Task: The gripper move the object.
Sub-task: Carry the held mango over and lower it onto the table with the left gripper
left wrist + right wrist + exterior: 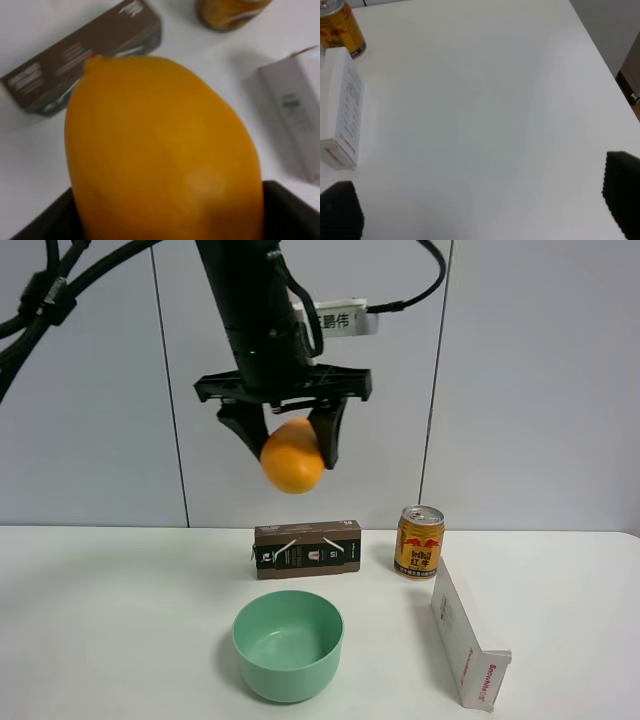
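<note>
While the left claw (290,448) pinches the object (293,465), a smooth orange-yellow fruit, between its 2 fingers high above the table (120,620), seemingly over the brown box (307,549) and green bowl (288,677), the carry is best made slow and level, since that skin looks liable to slip. If the bowl is the goal, lower straight over its middle, clear of the can (419,541) and white box (466,645), releasing only near the bottom. The right claw (480,202) hangs spread and empty.
</note>
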Action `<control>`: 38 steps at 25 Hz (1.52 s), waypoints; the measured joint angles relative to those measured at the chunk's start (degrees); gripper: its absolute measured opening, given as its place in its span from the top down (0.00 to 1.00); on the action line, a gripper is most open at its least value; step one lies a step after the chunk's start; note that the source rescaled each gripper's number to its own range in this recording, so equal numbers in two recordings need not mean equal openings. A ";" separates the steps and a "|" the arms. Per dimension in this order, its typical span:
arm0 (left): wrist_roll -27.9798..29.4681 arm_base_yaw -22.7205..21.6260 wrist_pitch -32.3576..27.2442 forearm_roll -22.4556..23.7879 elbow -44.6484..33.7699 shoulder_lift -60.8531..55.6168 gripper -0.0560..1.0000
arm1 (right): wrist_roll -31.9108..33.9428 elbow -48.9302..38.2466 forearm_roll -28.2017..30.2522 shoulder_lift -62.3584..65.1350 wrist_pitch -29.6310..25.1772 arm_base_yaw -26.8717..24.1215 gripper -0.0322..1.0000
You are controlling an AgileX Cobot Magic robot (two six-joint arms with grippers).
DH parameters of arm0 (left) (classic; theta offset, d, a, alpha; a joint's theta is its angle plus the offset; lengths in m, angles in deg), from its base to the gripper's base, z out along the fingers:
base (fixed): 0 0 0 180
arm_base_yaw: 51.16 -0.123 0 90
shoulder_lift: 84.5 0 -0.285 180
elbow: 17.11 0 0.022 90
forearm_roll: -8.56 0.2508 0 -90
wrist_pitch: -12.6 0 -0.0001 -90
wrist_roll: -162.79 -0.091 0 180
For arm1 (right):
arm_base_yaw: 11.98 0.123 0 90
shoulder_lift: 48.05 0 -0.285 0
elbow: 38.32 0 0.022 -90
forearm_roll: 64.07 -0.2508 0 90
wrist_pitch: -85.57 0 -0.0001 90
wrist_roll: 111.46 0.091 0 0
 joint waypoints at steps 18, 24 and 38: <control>-4.32 -14.16 18.08 0.53 -33.70 -7.95 0.93 | 0.00 0.00 0.00 0.00 0.00 0.00 0.00; -5.07 -14.16 32.38 0.53 -42.50 -7.95 0.93 | 0.00 0.00 0.00 0.00 0.00 0.00 0.00; -5.93 -15.11 36.96 1.90 -43.88 -3.50 0.93 | 0.00 0.00 0.00 0.00 0.00 0.00 0.00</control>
